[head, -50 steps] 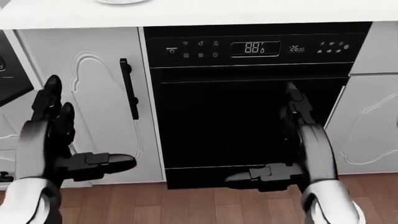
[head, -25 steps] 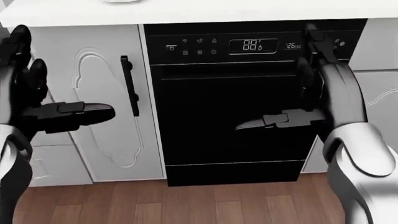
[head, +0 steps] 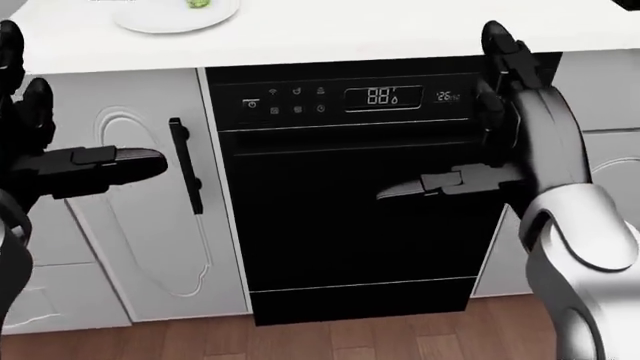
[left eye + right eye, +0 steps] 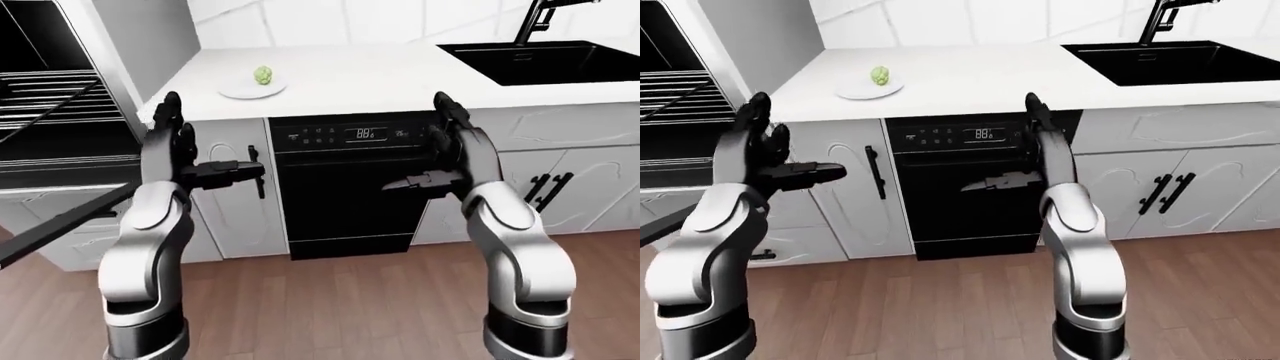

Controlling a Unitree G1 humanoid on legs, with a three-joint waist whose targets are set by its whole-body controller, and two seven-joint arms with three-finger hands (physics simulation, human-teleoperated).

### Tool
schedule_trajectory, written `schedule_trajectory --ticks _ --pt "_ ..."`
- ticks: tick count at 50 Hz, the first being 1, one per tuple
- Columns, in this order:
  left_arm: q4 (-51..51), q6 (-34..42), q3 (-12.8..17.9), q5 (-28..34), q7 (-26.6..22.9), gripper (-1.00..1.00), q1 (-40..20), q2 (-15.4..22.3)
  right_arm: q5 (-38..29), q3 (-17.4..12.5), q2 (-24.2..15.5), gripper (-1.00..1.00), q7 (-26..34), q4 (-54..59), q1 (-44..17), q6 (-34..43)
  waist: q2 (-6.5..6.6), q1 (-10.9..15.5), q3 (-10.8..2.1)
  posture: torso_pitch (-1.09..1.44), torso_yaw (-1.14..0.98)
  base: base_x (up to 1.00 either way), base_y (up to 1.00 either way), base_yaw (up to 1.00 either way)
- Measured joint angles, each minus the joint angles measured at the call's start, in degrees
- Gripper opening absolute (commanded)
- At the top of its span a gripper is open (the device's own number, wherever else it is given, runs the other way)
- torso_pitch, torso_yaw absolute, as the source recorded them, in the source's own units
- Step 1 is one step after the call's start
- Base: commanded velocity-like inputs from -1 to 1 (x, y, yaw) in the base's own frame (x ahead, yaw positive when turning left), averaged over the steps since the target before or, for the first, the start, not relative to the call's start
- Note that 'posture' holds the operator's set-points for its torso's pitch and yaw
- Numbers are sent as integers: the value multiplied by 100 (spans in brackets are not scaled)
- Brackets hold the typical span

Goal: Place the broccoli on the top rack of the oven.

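Note:
A green broccoli (image 4: 263, 74) lies on a white plate (image 4: 240, 91) on the white counter, toward the top left of the left-eye view. The open oven with its wire racks (image 4: 45, 84) stands at the far left. My left hand (image 4: 190, 154) is open and empty, raised below the counter edge at the left. My right hand (image 4: 440, 154) is open and empty, raised before the black dishwasher (image 4: 350, 187). Both hands are well below and apart from the broccoli.
A black sink (image 4: 545, 60) with a tap is set in the counter at the top right. White cabinet doors with black handles (image 4: 1167, 191) flank the dishwasher. The open oven door (image 4: 60, 217) juts out at the left. Wooden floor lies below.
Both hands have risen, from low by the dishwasher's base to level with its control panel. The head view has tilted up, so the plate now shows at its top.

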Motion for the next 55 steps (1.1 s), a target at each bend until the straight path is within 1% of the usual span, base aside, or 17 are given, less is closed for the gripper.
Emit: schedule_trajectory --ticks 6,11,13,14,16,19,24,26,31,35,40,41,43,45,50,53,55 --pt "67 53 -146 -80 -59 100 84 -88 -80 -104 -45 100 -49 107 50 53 6 -139 61 0 0 25 0 0" --pt "-32 48 -55 -74 -35 100 14 -40 -63 -74 -54 100 -23 53 -39 13 341 -158 101 0 0 26 0 0" --pt "-68 49 -47 -73 -20 100 -24 -29 -59 -83 -69 100 -16 63 -66 -3 571 -178 57 0 0 26 0 0" --pt "-67 42 -29 -71 -13 100 -41 0 -59 -69 -45 100 -15 68 -87 -5 614 -144 20 0 0 26 0 0" --pt "-15 54 24 -54 13 100 -1 3 -40 25 -2 100 5 127 -33 6 569 -76 68 0 0 27 0 0" --pt "93 72 42 -32 40 100 52 3 -9 73 6 100 45 216 12 44 516 -37 28 0 0 26 0 0" --pt "31 -54 39 -39 33 100 121 -14 -59 53 31 100 27 129 9 -42 163 17 34 0 0 26 0 0" --pt "52 -62 41 -46 31 100 91 -1 -59 57 21 100 32 63 -51 -1 -62 40 11 0 0 27 0 0" --pt "99 39 -106 -147 -7 100 97 -73 -121 -51 -49 100 0 154 -89 162 -59 -131 53 0 0 27 0 0" --pt "89 -29 -43 -164 -11 100 72 -34 -150 -18 -49 100 -6 124 -207 166 156 -138 38 0 0 26 0 0" --pt "25 -74 -9 -151 21 100 8 12 -128 -13 -41 100 24 76 -281 138 610 -171 -6 0 0 27 0 0" --pt "50 -79 26 -146 27 100 19 34 -116 23 4 100 29 79 -242 138 550 -132 19 0 0 27 0 0" --pt "101 5 83 -131 61 100 61 40 -70 103 15 100 64 99 -163 205 573 -79 79 0 0 26 0 0" --pt "106 72 93 -123 85 100 71 42 -43 96 -5 100 83 88 -146 287 542 -46 43 0 0 26 0 0" --pt "1 63 65 -157 67 100 -32 79 -65 3 -76 100 40 -172 -352 442 231 3 16 0 0 26 0 0" --pt "8 38 75 -168 58 100 -106 109 -49 0 -127 100 41 -295 -506 508 -64 31 -49 0 0 14 0 0" --pt "-40 19 33 -181 55 100 -117 63 -64 -56 -146 100 13 -382 -488 497 -22 10 -27 0 0 0 0 0"
